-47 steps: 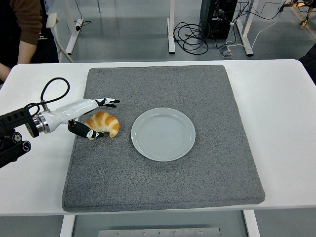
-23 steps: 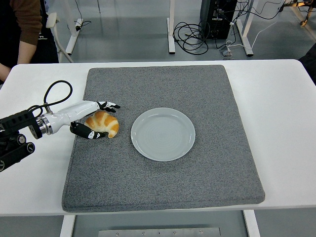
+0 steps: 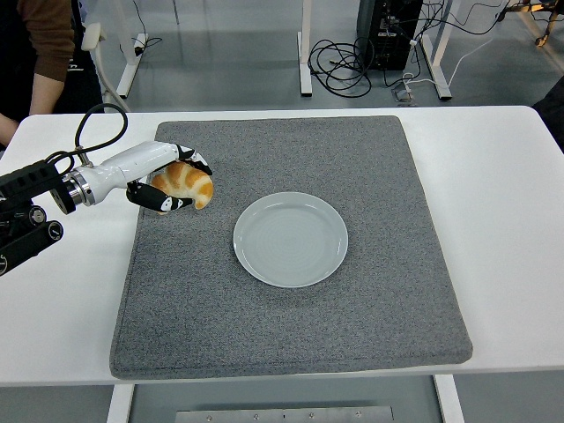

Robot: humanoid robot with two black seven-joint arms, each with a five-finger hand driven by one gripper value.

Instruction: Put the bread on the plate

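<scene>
One left hand (image 3: 167,181) pinches the bread (image 3: 186,182) near the mat's (image 3: 291,326) left edge, apart from the plate (image 3: 290,240).

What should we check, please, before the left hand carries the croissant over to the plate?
1. Grip: the left hand has its fingers curled around the croissant: ok.
2. Croissant clear of the grey mat: ok.
3. Target: the plate is empty and lies flat on the mat: ok.
4. Path: nothing lies on the mat between croissant and plate: ok.
5. Right arm: out of view, so its position cannot be confirmed: cannot tell.
6. Bystander: a person's sleeve shows at the top left, beyond the table and away from the path: ok.
</scene>
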